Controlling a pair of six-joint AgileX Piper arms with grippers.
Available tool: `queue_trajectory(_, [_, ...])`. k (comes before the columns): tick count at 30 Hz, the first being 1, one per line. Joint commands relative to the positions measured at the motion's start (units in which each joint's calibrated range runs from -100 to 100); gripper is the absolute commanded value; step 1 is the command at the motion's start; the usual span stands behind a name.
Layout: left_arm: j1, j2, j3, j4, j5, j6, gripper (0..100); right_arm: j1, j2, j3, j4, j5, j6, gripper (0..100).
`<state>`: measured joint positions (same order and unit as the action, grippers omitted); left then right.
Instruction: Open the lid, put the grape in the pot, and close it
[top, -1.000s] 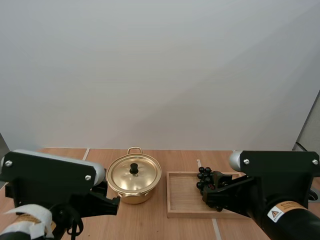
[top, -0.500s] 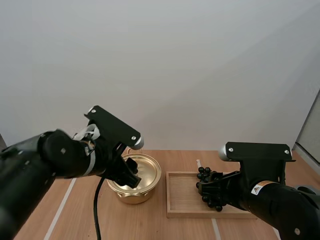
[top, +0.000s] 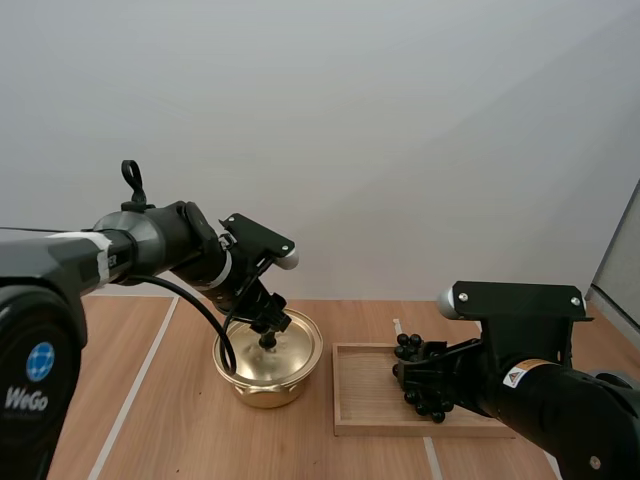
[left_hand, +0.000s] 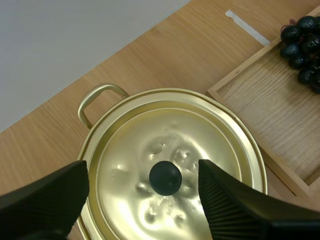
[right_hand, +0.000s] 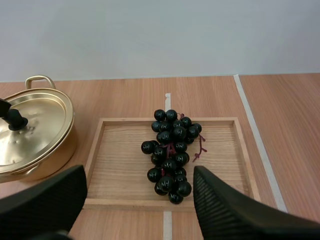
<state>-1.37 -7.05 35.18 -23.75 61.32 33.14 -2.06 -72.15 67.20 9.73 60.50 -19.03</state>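
Left gripper (left_hand: 144, 169), jaws standing apart, hung directly above the closed gold lid (left_hand: 200, 145), its black knob (left_hand: 165, 178) lying below and between them.

Table layout, pot and tray.
The pot (top: 262, 386), lid (left_hand: 205, 160) on it, stands on the table (top: 165, 425) just left of the wooden tray (right_hand: 120, 167); grapes (right_hand: 172, 155) lie in the tray.
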Motion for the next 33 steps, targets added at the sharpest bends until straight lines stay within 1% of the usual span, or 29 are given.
queue_trajectory(1, [-0.93,2.71,-1.92,0.15,1.36,0.22,100,-0.24,0.02,-0.53,-0.15,-1.32,0.37,100])
queue_trajectory(4, [-1.67,4.60,-2.72,0.50,0.69,0.22,100,-0.24,0.02,-0.53,-0.15,-1.54,0.37,100])
queue_trajectory(6, [-1.67,5.70,-3.22,0.50,0.26,0.13,100,-0.24,0.02,-0.53,-0.15,-1.54,0.37,100])
queue_trajectory(10, [-1.67,7.17,-3.80,3.08,0.26,-0.55,100,-0.24,0.02,-0.53,-0.26,-1.54,0.37,100])
queue_trajectory(22, [-1.67,8.97,-3.80,3.17,1.65,-1.34,100,-0.24,0.02,-0.53,-0.26,-1.38,0.37,100])
queue_trajectory(23, [-1.67,8.97,-3.80,3.17,1.82,-1.61,95,-0.24,0.02,-0.53,-0.26,-1.38,0.37,100])
queue_trajectory(24, [-1.67,8.97,-3.80,3.17,2.26,-1.94,76,-0.24,0.02,-0.53,-0.26,-1.38,0.37,100])
queue_trajectory(25, [-1.67,8.97,-3.80,3.17,2.67,-2.08,60,-0.24,0.02,-0.53,-0.26,-1.38,0.37,100])
queue_trajectory(27, [-1.67,8.97,-3.80,3.17,4.34,-2.08,14,-0.24,0.02,-0.53,-0.26,-1.38,0.37,100])
queue_trajectory(28, [-1.67,8.97,-3.80,3.17,5.35,-1.95,0,-0.24,0.02,-0.53,-0.26,-1.38,0.37,100])
queue_trajectory(33, [-1.67,8.67,-3.94,3.17,7.32,-2.36,0,-0.24,0.02,-0.53,-0.53,-1.38,0.37,100])
